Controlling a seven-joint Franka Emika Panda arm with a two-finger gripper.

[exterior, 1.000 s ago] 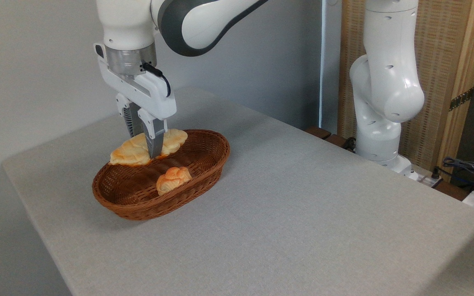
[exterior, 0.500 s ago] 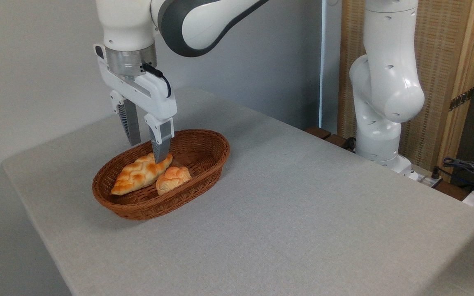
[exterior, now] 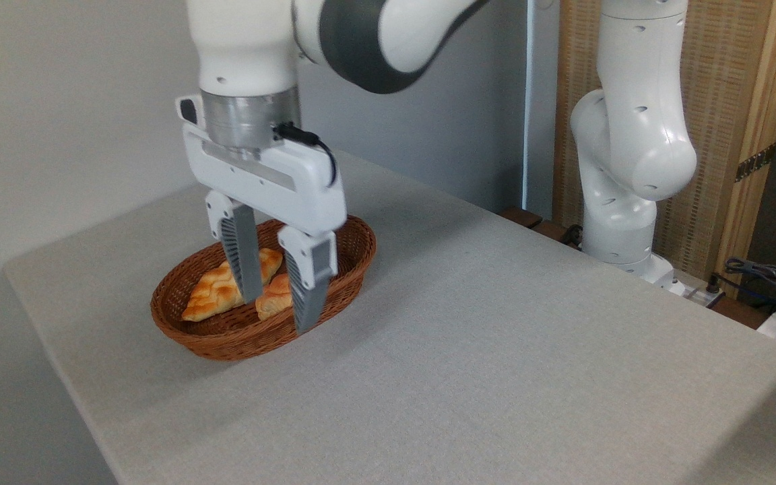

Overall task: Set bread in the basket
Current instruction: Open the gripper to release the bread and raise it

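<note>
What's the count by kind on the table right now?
Baskets: 1, the basket
Plaited pastries: 1, the bread, lying in the basket
Small rolls: 1, the roll, also in the basket, partly hidden by the open tool
Total: 3

**No readable markings in my feed**

I find no text, label, brand, number or sign that I can read anywhere in my camera view; the white arm casing [exterior: 630,121] shows me no lettering; the gripper [exterior: 279,315] body is plain too; the wooden panel [exterior: 718,135] behind bears none.
</note>
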